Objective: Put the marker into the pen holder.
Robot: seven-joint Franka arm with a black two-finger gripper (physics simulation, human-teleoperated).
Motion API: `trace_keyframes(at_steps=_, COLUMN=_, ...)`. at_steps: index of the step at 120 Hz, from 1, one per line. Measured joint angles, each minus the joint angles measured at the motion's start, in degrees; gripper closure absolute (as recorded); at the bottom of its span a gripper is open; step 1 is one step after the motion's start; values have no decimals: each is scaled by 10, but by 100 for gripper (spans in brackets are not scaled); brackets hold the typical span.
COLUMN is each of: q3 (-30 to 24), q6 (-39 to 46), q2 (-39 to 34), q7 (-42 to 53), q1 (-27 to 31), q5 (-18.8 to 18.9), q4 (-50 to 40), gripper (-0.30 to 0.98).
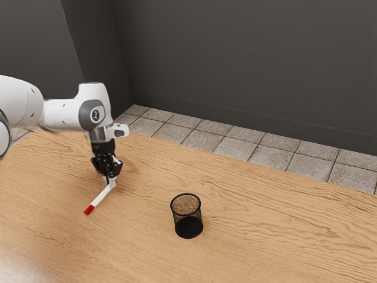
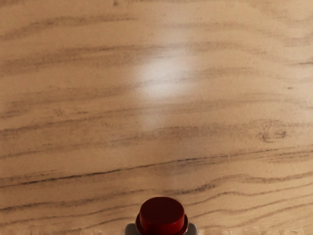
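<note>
In the exterior view my gripper (image 1: 109, 178) is low over the table's left part, shut on the white end of the marker (image 1: 101, 198). From there the marker slants away toward the lower left, its red end farthest from the hand. Whether that end touches the wood I cannot tell. At the wrist view's lower edge the marker's red end (image 2: 162, 215) shows, with a bit of grey on both sides of it. A black mesh pen holder (image 1: 188, 216) stands upright in the exterior view, to the right of the gripper and apart from it.
The wooden table (image 1: 265, 236) extends around the pen holder and toward the exterior view's right. Behind its far edge are a tiled floor (image 1: 203, 140) and a dark wall (image 1: 247, 65).
</note>
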Motion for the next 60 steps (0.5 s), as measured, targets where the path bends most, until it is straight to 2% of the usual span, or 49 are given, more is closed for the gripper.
trace_keyframes(at_steps=26, q3=-36, q6=7, q2=-130, q7=8, q1=1, q5=-22, q4=-105, gripper=78)
trace_keyframes(at_steps=60, q3=-149, q6=11, q2=-313, q7=12, q1=8, q5=-26, q4=-198, gripper=79)
